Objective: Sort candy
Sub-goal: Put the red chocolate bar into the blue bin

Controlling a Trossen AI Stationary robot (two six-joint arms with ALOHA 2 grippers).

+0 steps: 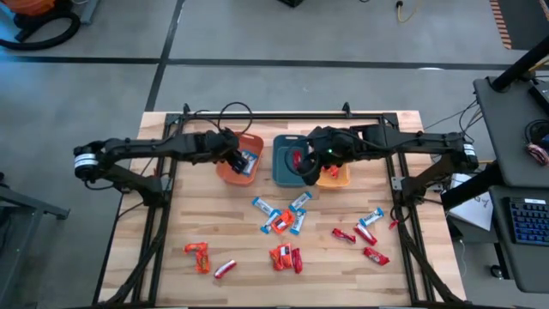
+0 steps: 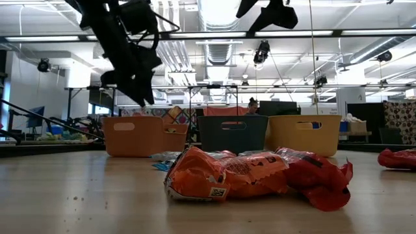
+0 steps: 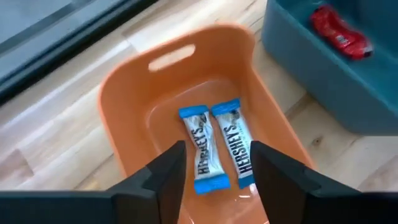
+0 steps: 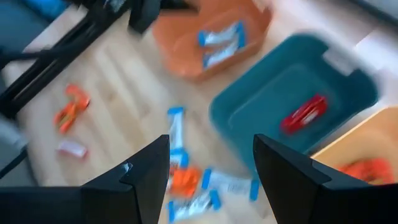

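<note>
Wrapped candies lie scattered on the table's near half: blue-and-white ones (image 1: 279, 216), red ones (image 1: 364, 240) and orange ones (image 1: 198, 256). Two blue-and-white candies (image 3: 217, 144) lie flat on the floor of the orange bin (image 1: 240, 159). One red candy (image 3: 339, 31) lies in the teal bin (image 1: 292, 160), and orange candy (image 4: 367, 168) lies in the yellow-orange bin (image 1: 336, 176). My left gripper (image 3: 214, 171) hovers open above the orange bin. My right gripper (image 4: 211, 168) is open over the teal bin's near edge, holding nothing.
The three bins stand side by side in a row at the table's middle, far of the loose candy. A black frame rail runs along the table's far edge (image 1: 266, 113). Bare wood lies at the near left (image 1: 171, 283) and between the candy groups.
</note>
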